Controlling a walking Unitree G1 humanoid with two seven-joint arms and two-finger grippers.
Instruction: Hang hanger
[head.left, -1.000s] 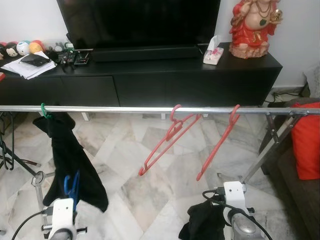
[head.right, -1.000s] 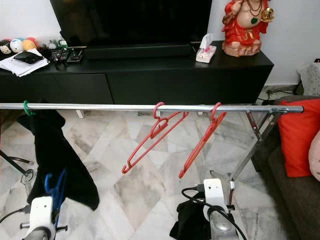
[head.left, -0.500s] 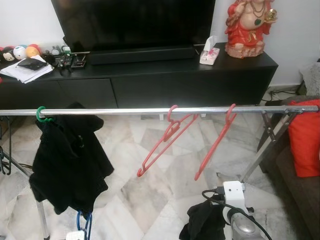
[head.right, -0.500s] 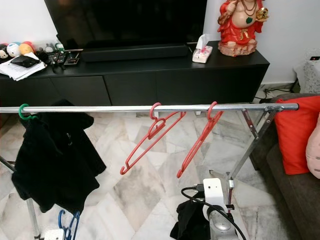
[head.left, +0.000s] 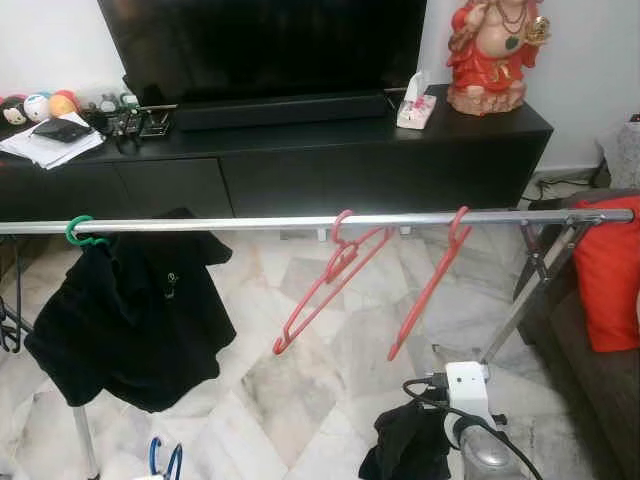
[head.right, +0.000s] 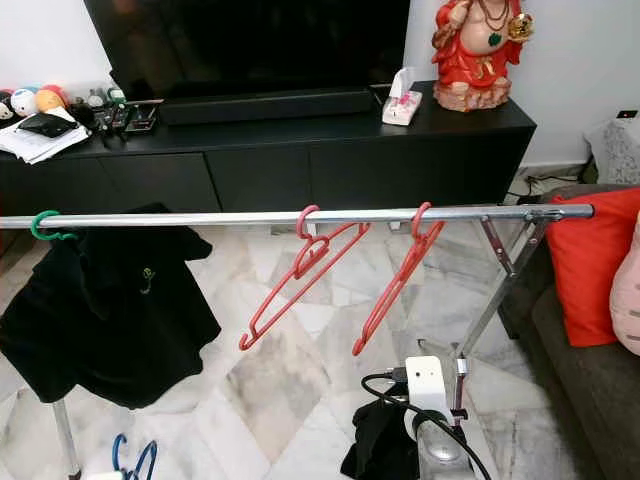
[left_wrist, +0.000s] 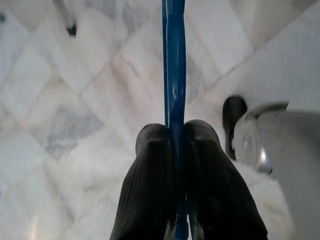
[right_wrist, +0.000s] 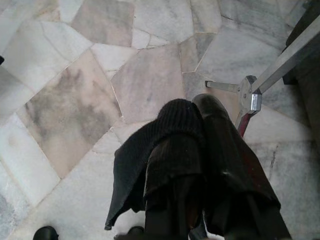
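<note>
- Two red plastic hangers (head.left: 335, 285) already on the silver metal rail (head.left: 250, 224); your thin blue plastic hanger (head.right: 132, 460) sits low, well below rail, on the left-arm side.
- L wrist: left gripper (left_wrist: 176, 145) clenched on the blue hanger, long axis along fingers.
- R wrist: right gripper (right_wrist: 197, 135) grasping black knit cloth (right_wrist: 150, 160).

We see even, soft indoor light in both eye views, sharp throughout, with a faint sheen on the marble floor (head.left: 300, 390) at the lower centre. The left wrist view is brightly washed and blurred; the right wrist view is clearer, shadows soft.
</note>
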